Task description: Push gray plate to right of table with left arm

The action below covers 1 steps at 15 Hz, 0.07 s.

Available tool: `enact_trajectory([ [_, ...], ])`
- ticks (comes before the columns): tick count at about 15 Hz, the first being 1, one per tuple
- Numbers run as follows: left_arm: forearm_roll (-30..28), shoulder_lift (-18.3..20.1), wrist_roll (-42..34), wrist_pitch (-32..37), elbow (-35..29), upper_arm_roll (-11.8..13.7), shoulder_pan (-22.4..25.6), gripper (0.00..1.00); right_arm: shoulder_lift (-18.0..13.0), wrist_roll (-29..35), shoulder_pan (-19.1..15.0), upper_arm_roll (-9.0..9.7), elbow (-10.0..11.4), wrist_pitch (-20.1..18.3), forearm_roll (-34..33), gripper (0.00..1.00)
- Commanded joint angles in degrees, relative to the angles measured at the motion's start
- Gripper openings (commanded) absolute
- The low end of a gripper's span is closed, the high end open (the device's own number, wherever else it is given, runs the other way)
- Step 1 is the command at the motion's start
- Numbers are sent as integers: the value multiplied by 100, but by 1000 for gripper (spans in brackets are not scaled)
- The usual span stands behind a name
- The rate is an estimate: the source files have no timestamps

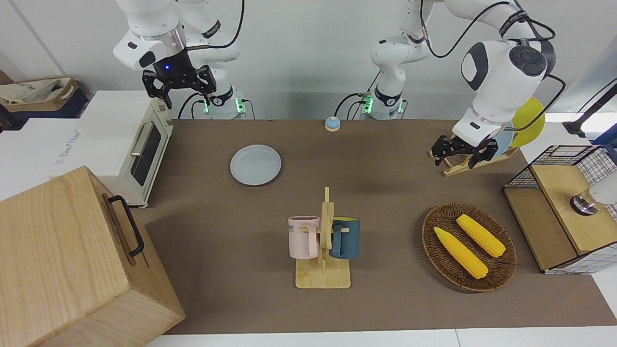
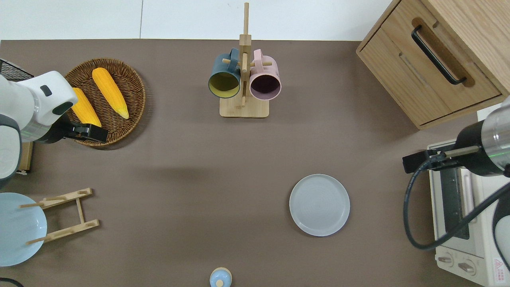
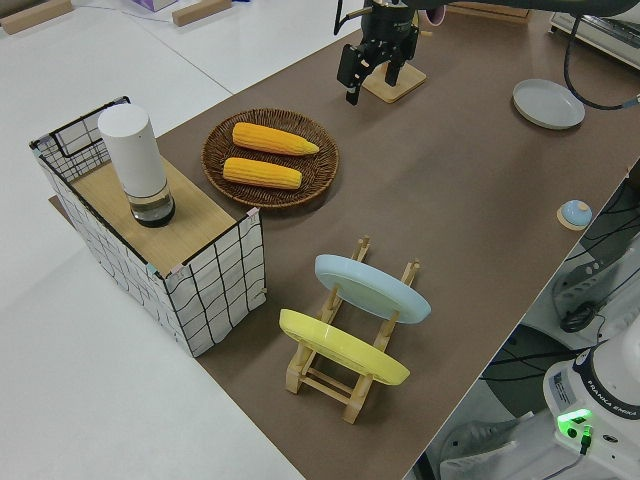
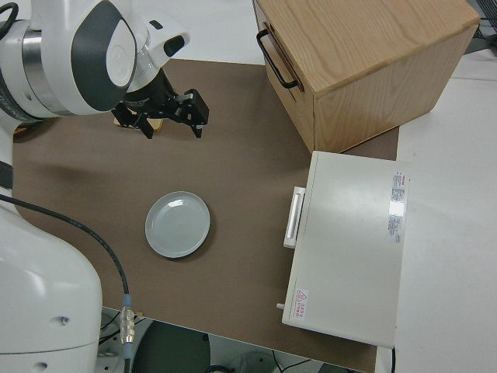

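Note:
The gray plate (image 2: 319, 205) lies flat on the brown table (image 2: 199, 159), toward the right arm's end and next to the toaster oven. It also shows in the front view (image 1: 255, 165), the left side view (image 3: 548, 103) and the right side view (image 4: 178, 224). My left gripper (image 2: 91, 134) is open and empty. It hangs over the rim of the wicker basket that is nearer to the robots, at the left arm's end, a long way from the plate. It also shows in the front view (image 1: 460, 153) and the left side view (image 3: 372, 82). My right gripper (image 1: 183, 91) is open and parked.
A mug rack (image 2: 244, 105) with a blue and a pink mug stands mid-table. The wicker basket (image 2: 137, 79) holds two corn cobs. A plate rack (image 2: 82, 227) carries a sky-blue plate (image 2: 16, 229) and a yellow plate (image 1: 530, 115). A toaster oven (image 2: 458, 223), a wooden cabinet (image 2: 398, 67), a small bell (image 2: 220, 277) and a wire crate (image 3: 210, 270) are also here.

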<state>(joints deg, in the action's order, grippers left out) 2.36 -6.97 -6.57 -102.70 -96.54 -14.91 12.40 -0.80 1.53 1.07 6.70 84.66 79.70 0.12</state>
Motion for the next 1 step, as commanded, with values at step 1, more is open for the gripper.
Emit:
enact_trajectory([
  [1, -96, 204, -2, -74, -243, -21, 78, 1000, -17, 5, -116, 86, -46, -87, 59, 983],
])
